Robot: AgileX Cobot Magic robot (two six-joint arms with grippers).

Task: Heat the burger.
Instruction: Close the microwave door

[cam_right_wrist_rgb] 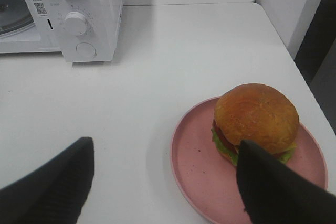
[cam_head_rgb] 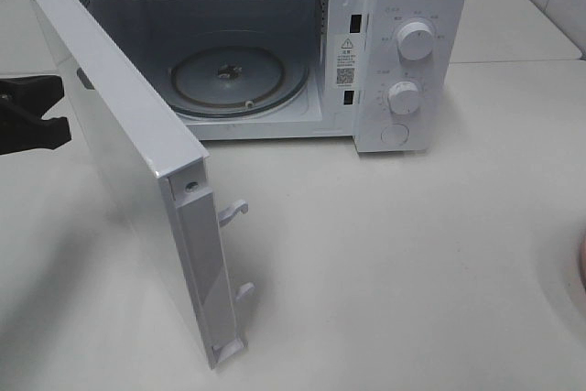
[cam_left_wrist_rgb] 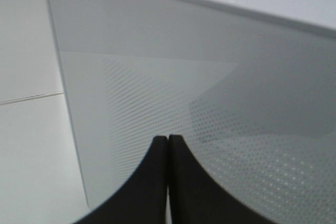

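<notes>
We see a broad white table (cam_head_rgb: 412,254), smooth and matte, with a faint seam line across it. On it stands a boxy white microwave (cam_head_rgb: 412,6) with glossy enamel sides. Its door (cam_head_rgb: 119,162) is swung wide open, a flat rectangular panel whose window shows a fine dotted mesh in the left wrist view; two small white hooked latches stick out of its free edge. Inside the cavity lies a round glass turntable (cam_head_rgb: 240,80), ringed and shiny. The control panel carries two round white knobs, an upper knob (cam_head_rgb: 417,41) and a lower knob (cam_head_rgb: 403,97), with a round button below them.

Well apart from the microwave, towards the table's right edge, sits a round pink plate (cam_right_wrist_rgb: 197,166) with a shallow raised rim and a dull smooth surface. The burger (cam_right_wrist_rgb: 256,116) rests on this plate, off-centre, with a domed, slightly mottled golden-brown bun, ruffled green lettuce and a dark layer beneath.

Our right claw (cam_right_wrist_rgb: 163,182) hangs above the table with its dark, textured fingers spread wide, one in front of the burger, gripping nothing. Our left claw (cam_left_wrist_rgb: 168,145) is closed, its black curved fingers pressed together just before the door's outer face.
</notes>
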